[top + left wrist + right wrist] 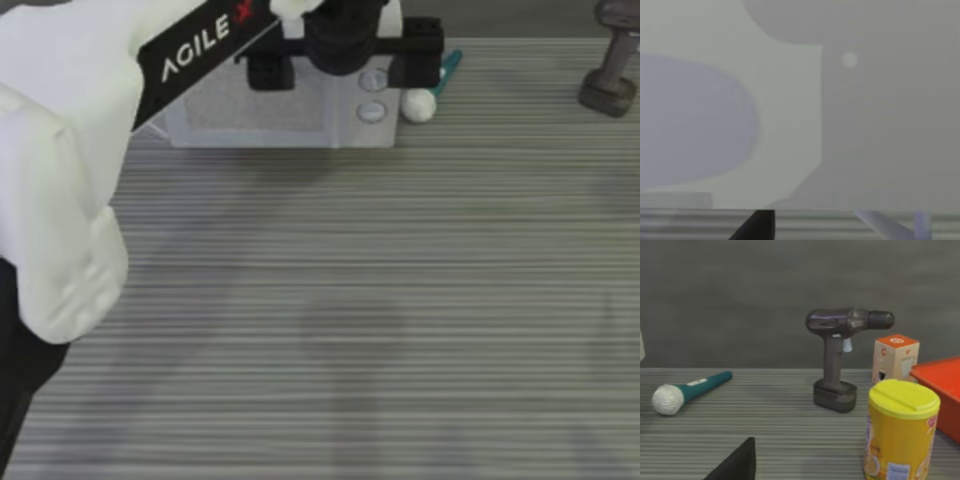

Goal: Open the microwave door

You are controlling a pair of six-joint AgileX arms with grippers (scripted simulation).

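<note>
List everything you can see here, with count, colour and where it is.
microwave: one, white, far edge of table, door closed
microphone: one, teal with white head, beside the microwave's right
drill: one, dark grey, far right of table
canister: one, yellow, near the drill
carton: one, orange and white, behind the canister
tray: one, red, beside the carton
left gripper: one, black, over the microwave
right arm: not seen in top view

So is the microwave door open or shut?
Shut: in the top view the microwave door lies flat across the microwave front, level with the knob panel. The left gripper hangs over it.
</note>
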